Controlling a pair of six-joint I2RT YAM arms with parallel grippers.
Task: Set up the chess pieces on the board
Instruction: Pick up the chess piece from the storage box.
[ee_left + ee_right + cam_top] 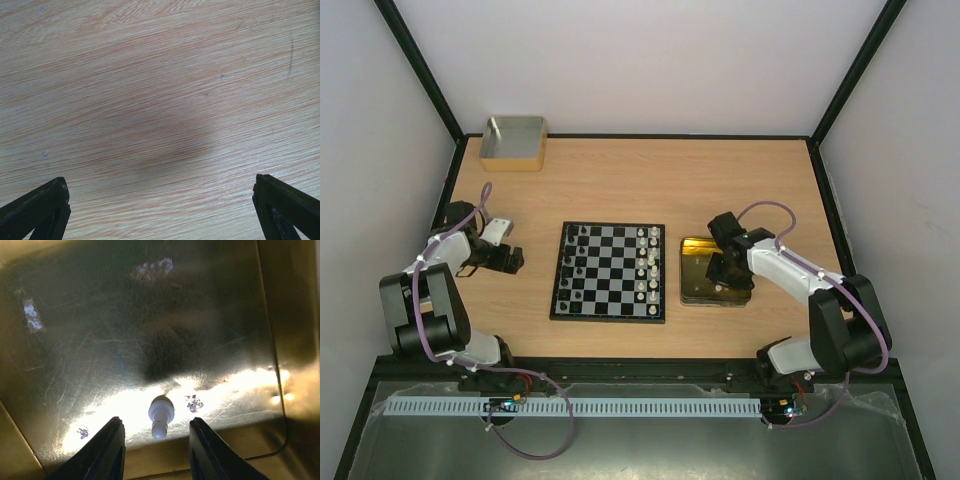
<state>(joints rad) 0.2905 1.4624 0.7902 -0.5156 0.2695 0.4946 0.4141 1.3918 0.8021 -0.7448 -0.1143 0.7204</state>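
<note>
The board (608, 317) lies flat at the table's middle. Black chess pieces (572, 262) stand along its left side and cream-white ones (647, 265) along its right. Just right of it sits the gold tin (695, 290), and my right gripper (725, 272) points down into it. In the right wrist view a white pawn (160, 415) lies on the tin's shiny floor (125, 330). My right gripper (157, 422) is open around the pawn, with a gap on each side. My left gripper (513, 262) hovers left of the board, wide open (160, 182) over bare wood.
A tan box with a grey inside (513, 140) stands at the back left corner. Black frame rails edge the table at the left, right and back. The tin's raised wall (290, 340) runs close on the right of my right fingers.
</note>
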